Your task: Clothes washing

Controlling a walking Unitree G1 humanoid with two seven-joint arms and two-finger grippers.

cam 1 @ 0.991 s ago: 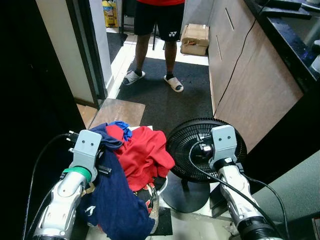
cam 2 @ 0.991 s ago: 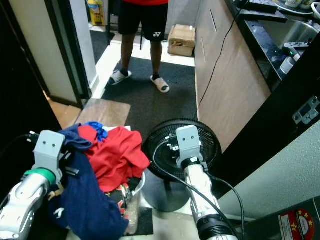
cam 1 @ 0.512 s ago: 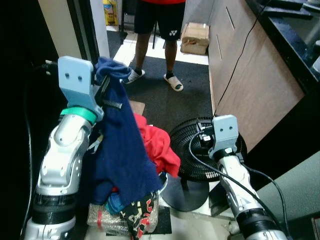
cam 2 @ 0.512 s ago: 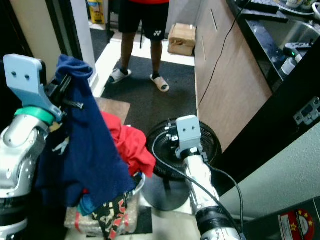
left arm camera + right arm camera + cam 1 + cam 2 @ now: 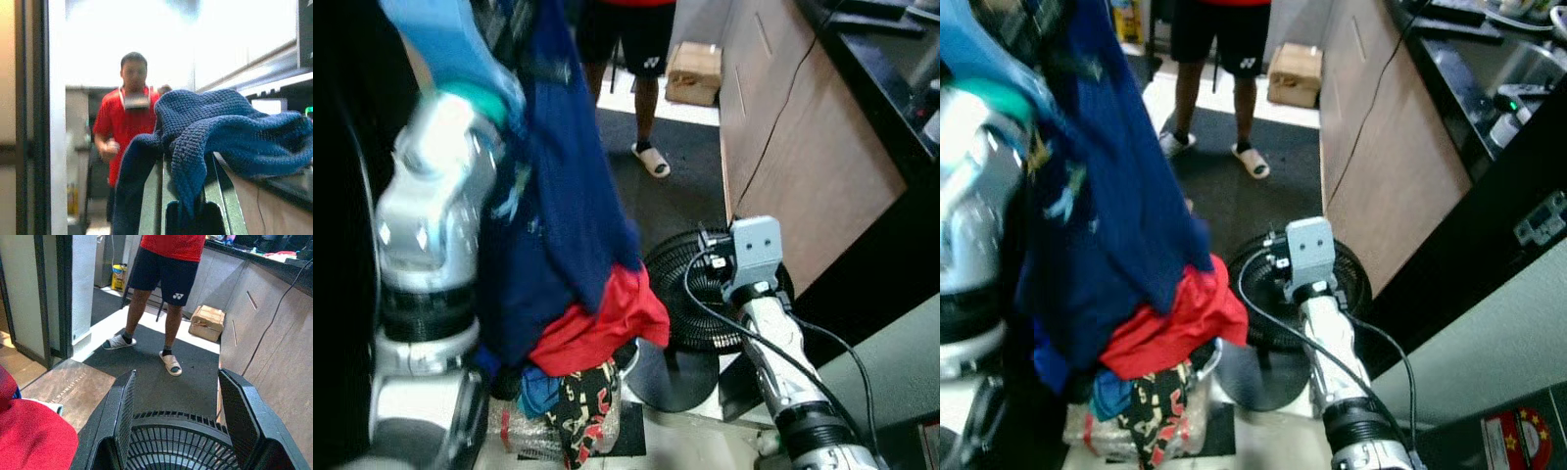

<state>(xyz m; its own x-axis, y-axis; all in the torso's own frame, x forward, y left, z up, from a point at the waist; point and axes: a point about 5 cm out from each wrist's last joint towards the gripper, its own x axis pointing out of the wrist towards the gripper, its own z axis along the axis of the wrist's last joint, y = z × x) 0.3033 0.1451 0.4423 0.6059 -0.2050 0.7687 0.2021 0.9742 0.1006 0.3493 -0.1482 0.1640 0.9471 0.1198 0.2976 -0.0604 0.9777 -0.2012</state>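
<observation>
My left arm [image 5: 431, 186] is raised high and blurred, with a navy blue garment [image 5: 568, 176] hanging from it. The left wrist view has my left gripper [image 5: 188, 161] shut on a bunched fold of this knitted navy cloth [image 5: 220, 127]. Below it, a red garment [image 5: 597, 328] and a dark patterned piece [image 5: 582, 411] lie on the laundry pile [image 5: 548, 401] on the floor. My right gripper [image 5: 178, 382] is open and holds nothing; its fingers [image 5: 120, 416] hover over a black floor fan [image 5: 181, 435] to the right of the pile.
A person in a red shirt and dark shorts [image 5: 164, 269] stands ahead on the dark mat [image 5: 675, 186]. A cardboard box [image 5: 695, 73] sits by the wooden cabinets [image 5: 793, 147] on the right. A door frame [image 5: 54, 298] stands on the left.
My left arm has swung up, lifting the navy garment from the pile to hang at full length. The red garment now sits lower on the pile. The right arm has barely moved.
</observation>
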